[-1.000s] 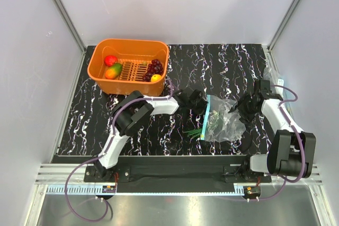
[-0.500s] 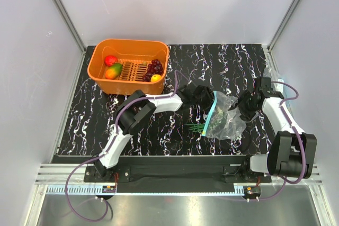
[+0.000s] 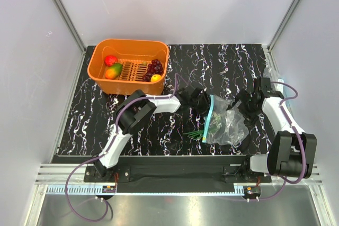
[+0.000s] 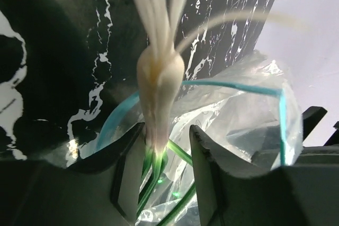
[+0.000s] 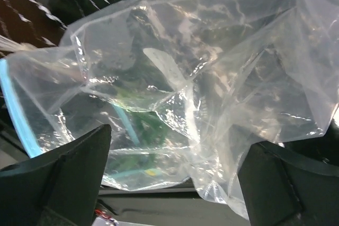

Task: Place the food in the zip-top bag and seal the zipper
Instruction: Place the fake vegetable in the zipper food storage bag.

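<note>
**Lot list: bagging in hand**

Table (image 3: 233,62): black, white-veined; carries every lot below.

Basket (image 3: 95,72): orange, slotted floor; stands at the far left corner; holds the last four lots.

Bag (image 3: 233,125): clear, crinkled; lies right of centre, mouth turned left, closed end turned right; mouth gaping, not sealed.

Left gripper (image 4: 167,141): reaches in from the left to the bag's mouth; fingers (image 4: 127,168) part open, loose around the neck of the chives (image 4: 158,78).

Right gripper (image 5: 172,146): set at the bag's right end; jaws spread wide, loose film bulging between them.

Zipper (image 3: 207,117): teal strip along the mouth; lips parted into a loop in the left wrist view, green stems passing through.

Chives: white bulb end pointing up toward the left wrist camera; stems running down between the fingers into the open mouth; in the top view, green tips showing just left of the zipper and more green inside the film.

Grapes (image 3: 153,68): dark purple; right side of the basket.

Mango (image 3: 113,71): orange-green; left side of the basket, just beside the apple (image 3: 110,60).

Apple: red; on the mango's far side.

Lemon (image 3: 155,78): yellow; near right corner of the basket, just beside the grapes.
</note>
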`<state>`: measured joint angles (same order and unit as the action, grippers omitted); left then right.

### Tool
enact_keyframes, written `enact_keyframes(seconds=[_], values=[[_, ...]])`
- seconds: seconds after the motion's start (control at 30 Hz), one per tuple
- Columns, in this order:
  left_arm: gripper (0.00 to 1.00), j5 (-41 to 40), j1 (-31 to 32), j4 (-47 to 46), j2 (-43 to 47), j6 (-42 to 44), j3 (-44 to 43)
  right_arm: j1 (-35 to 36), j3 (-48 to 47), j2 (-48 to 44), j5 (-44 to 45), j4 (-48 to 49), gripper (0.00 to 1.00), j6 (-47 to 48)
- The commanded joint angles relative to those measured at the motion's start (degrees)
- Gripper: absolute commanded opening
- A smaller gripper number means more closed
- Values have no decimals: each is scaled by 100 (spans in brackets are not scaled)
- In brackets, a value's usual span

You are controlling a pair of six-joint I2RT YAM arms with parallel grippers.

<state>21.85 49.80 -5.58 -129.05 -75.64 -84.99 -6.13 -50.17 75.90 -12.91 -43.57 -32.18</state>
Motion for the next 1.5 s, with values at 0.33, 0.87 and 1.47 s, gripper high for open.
enact_keyframes(seconds=[0.33, 0.87, 1.47], values=[[39, 276, -208, -364, 346, 49, -18, 59, -1583, -84, 1897, -2041, 100, 546], [42, 505, -445, -461, 627, -110, 298, 323, -1548, -172, 635, -1515, 89, 731], [42, 31, -1007, 935, 1699, 1269, 1011, 2704, -2575, 1383, 1641, -1505, 78, 538]])
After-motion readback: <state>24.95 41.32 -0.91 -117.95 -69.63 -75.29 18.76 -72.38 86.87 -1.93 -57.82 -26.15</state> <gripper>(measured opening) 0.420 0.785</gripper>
